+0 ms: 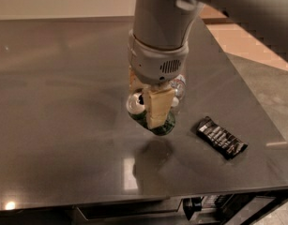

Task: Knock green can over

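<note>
The green can is dark green with a silver top that faces left and toward the camera. It is tilted steeply and seems to hang just above the dark table, with its reflection below it. My gripper comes down from above at the table's centre right and is shut on the can. One pale finger lies across the can's near side and the other is behind it. The arm's grey wrist hides the space above the can.
A clear plastic bottle shows partly behind the gripper's right side. A dark wrapped snack bar lies flat to the right of the can, near the table's front right. The table's front edge runs close below.
</note>
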`<state>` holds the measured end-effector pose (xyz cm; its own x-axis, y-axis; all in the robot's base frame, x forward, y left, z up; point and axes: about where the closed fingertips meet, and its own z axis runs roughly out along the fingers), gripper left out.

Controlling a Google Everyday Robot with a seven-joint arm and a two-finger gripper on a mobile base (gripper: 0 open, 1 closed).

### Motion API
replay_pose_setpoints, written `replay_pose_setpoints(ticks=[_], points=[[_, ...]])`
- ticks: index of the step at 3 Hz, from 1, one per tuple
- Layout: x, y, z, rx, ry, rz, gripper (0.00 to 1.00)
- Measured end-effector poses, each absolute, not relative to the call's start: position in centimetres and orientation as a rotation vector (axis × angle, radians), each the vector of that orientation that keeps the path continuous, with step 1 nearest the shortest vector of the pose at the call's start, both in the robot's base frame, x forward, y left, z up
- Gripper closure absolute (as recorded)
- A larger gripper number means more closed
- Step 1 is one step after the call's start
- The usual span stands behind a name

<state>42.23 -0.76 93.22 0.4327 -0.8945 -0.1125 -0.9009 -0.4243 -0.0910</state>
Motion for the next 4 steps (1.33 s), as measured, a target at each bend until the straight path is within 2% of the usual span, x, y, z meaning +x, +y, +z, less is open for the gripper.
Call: replay_pose_setpoints(ticks=[1, 2, 4], points=[[42.2, -0.5, 91.3, -2.626, 1.581, 0.035, 1.0], [42.4, -0.1, 89.9, -2.686, 1.566, 0.018, 0.85], [42.8, 0.4, 88.7, -2.751, 1.538, -0.019, 0.38]])
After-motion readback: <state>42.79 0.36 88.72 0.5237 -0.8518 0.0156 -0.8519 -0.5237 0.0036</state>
